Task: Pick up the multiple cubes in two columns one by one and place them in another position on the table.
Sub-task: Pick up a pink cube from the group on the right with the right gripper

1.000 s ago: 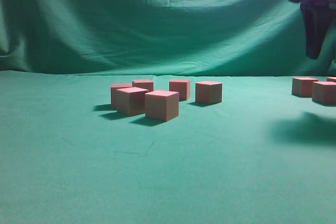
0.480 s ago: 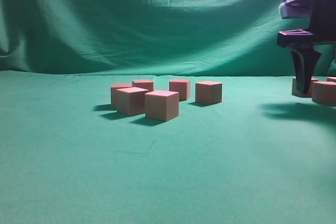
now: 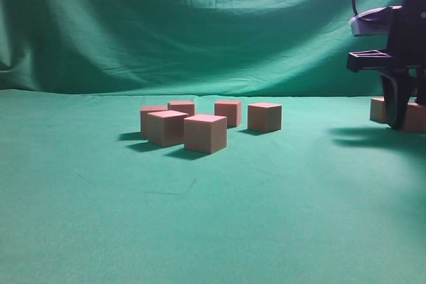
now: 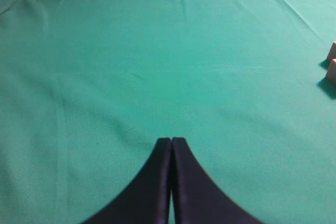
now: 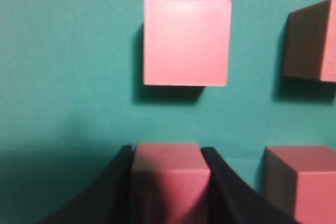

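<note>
- Straddling a cube (image 5: pixel 169 174) on the desk (image 3: pixel 200 217), the right hand (image 3: pixel 402 119) sits at the frame's far right; contact unclear.
- Neighbouring cubes (image 5: pixel 302 182) are cropped.
- Left hand (image 4: pixel 171 141) pressed closed, empty.
- Six grouped cubes (image 3: pixel 205 132) stand mid-desk.

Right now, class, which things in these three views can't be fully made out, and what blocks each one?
- Exterior view: the right-edge cubes are partly hidden by the right gripper and cut by the frame.
- Right wrist view: the cube between the fingers is blurred; grip unclear.
- Left wrist view: two cubes cut by the right edge.
</note>
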